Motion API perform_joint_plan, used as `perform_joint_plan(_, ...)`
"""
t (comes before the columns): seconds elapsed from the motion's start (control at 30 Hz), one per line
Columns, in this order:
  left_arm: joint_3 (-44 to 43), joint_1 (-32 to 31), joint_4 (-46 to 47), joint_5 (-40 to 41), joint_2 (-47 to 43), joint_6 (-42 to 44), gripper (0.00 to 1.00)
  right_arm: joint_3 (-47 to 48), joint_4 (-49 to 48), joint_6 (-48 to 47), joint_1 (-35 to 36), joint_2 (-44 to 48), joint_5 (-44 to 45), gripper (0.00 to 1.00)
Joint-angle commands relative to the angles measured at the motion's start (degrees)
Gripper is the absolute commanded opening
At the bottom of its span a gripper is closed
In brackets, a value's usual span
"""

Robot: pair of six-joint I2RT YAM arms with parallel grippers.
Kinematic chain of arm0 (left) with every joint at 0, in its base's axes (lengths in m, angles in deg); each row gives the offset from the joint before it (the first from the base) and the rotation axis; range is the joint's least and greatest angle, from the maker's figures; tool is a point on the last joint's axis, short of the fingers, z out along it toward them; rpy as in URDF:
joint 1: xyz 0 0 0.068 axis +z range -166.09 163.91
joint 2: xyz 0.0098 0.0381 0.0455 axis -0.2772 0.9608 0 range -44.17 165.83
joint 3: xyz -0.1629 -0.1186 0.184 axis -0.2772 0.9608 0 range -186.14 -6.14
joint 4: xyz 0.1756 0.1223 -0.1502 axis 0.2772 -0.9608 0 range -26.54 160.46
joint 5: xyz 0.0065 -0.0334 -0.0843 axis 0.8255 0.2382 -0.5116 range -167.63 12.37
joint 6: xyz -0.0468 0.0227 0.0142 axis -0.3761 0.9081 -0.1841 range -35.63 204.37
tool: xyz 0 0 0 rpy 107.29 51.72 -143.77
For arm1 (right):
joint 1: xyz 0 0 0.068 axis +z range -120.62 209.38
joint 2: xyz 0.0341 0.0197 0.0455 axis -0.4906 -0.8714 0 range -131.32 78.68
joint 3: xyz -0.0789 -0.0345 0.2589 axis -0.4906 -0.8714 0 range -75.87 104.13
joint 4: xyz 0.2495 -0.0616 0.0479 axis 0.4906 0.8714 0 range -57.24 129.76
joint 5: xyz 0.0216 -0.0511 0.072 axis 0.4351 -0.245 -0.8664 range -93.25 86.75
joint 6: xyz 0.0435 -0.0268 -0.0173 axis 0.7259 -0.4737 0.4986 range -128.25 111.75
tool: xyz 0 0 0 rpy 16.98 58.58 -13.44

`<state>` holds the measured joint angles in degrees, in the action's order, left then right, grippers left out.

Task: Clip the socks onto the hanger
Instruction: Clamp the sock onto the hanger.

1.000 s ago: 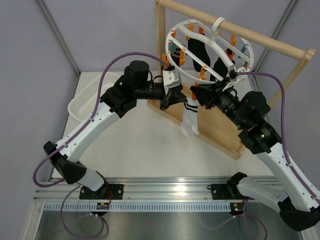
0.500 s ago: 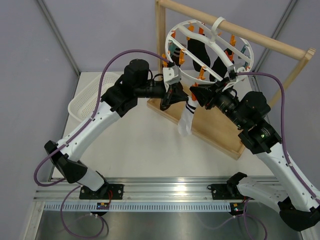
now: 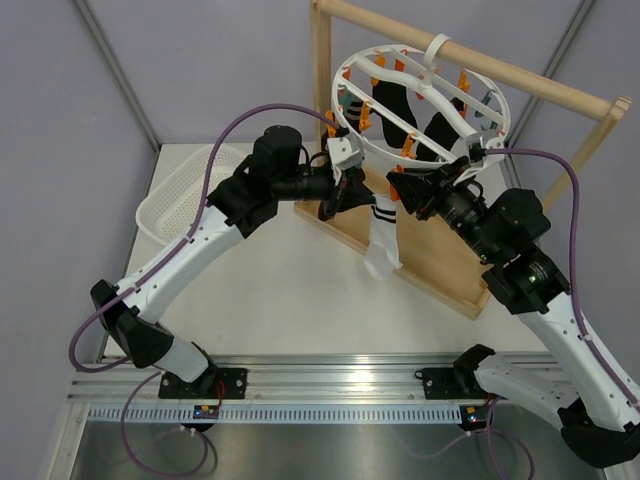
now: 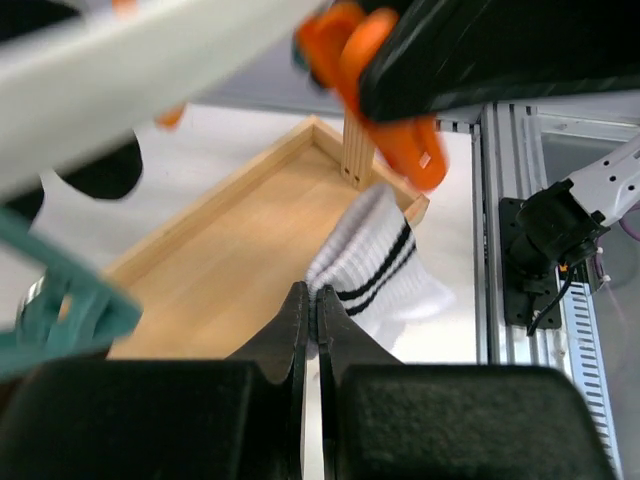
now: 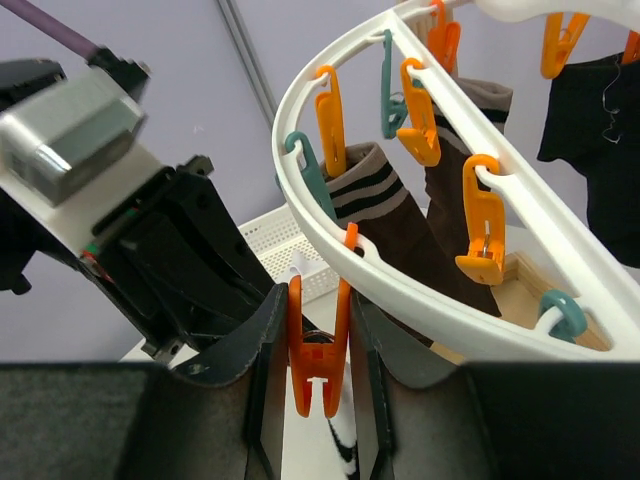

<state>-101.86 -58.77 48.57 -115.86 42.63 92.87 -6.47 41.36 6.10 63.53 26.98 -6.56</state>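
While the left gripper (image 4: 310,300) is pinched tight on the cuff of a white striped sock (image 4: 375,270), the rest of that sock hangs free below its fingertips, over the base of the wooden frame stand (image 3: 440,260). Just above and beyond this gripper, the right gripper (image 5: 318,350) has its fingers pressed narrow on either side of an orange clip (image 5: 318,385) that dangles from the near rim of the hanger (image 5: 430,305). The striped cuff sits just under that clip, close to its mouth. Whether the cuff is already inside the mouth cannot be told.

Beyond the right gripper, several dark socks (image 5: 400,240) are already pegged to the ring, so much of the job looks done. The striped sock seems to be the one in hand: it has to be fed into the squeezed clip, and then both grippers have to let go. Several clips on the ring carry nothing. The white mesh basket (image 3: 185,185) lies well off behind the left gripper, and no further sock can be made out in it.
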Motion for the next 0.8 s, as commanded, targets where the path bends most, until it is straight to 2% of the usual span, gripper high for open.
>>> perform_joint_plan(0.0, 4.4, 0.2, 4.5, 5.3, -4.4, -3.3, 0.00, -0.9, -1.5, 0.9, 0.7, 1.3, -0.4, 0.00)
perform_joint_plan(0.13, 9.0, 0.2, 11.8, 4.9, -6.7, -11.4, 0.00, -1.3, -2.1, 1.7, 0.7, 0.9, -0.2, 0.00)
perform_joint_plan(0.43, 20.9, 0.2, 31.1, 5.5, -13.1, -23.9, 0.00, -4.5, -6.1, 4.9, 0.7, 2.7, 4.4, 0.00)
perform_joint_plan(0.6, 23.4, 0.2, 36.1, 7.3, -13.2, -31.6, 0.00, -5.9, -7.9, 6.5, 0.7, 2.8, 4.3, 0.00)
perform_joint_plan(0.77, 24.1, 0.2, 36.4, 7.8, -12.4, -33.8, 0.00, -6.2, -11.2, 7.4, 0.7, 2.9, 4.5, 0.00)
